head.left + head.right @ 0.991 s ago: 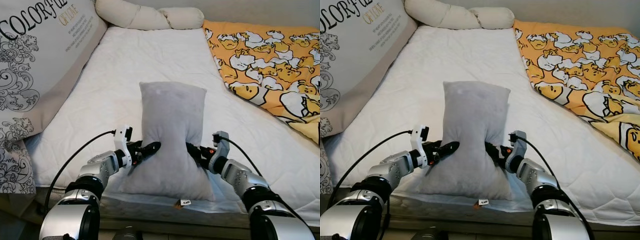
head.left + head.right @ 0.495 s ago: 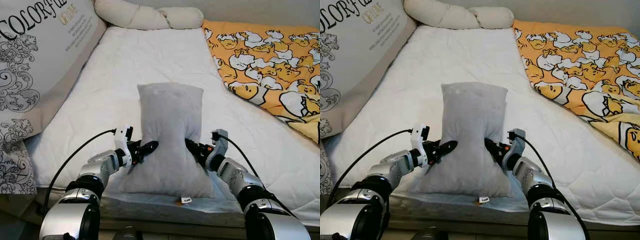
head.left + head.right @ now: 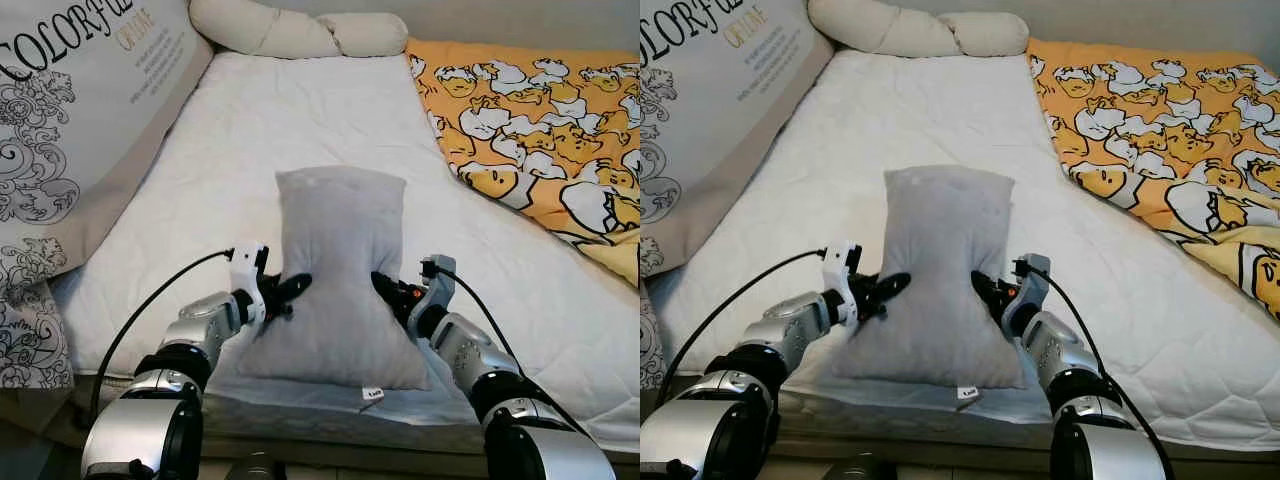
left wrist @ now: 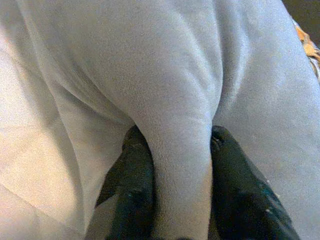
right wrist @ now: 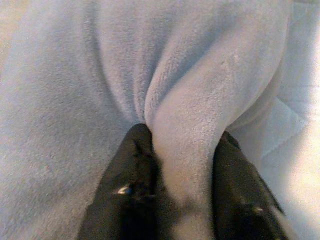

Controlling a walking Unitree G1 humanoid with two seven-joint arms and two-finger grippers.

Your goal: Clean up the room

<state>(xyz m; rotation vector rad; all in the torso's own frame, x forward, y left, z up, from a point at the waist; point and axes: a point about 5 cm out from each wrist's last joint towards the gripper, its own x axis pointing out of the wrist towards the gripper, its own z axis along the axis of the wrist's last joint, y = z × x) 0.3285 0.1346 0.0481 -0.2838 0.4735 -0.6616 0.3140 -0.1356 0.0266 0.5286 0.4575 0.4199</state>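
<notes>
Grey pillow [image 3: 340,270] stands between the two grippers, pinched at its waist from both sides, near the front edge of the white mattress [image 3: 300,130]. Its lower end rests on the mattress just ahead of both wrists, and its top rises beyond the fingertips, leaning away from the robot. The left gripper [image 3: 288,288] is clamped on the pillow's left edge; in the left wrist view its two black fingers [image 4: 134,175] squeeze a fold of grey fabric between them. The right gripper [image 3: 384,288] is closed on the opposite edge, and in the right wrist view its fingers [image 5: 134,170] likewise pinch a ridge of the plush cover. A small white tag [image 3: 373,394] hangs at the pillow's bottom edge, below and between the grippers.

Well beyond the right gripper and off to its right lies an orange blanket [image 3: 540,130] printed with cartoon figures. Far to the left of the left gripper a large cushion [image 3: 70,130] with black lettering and scrollwork leans up. Past both grippers, at the far end of the mattress, sits a long cream bolster [image 3: 300,35].
</notes>
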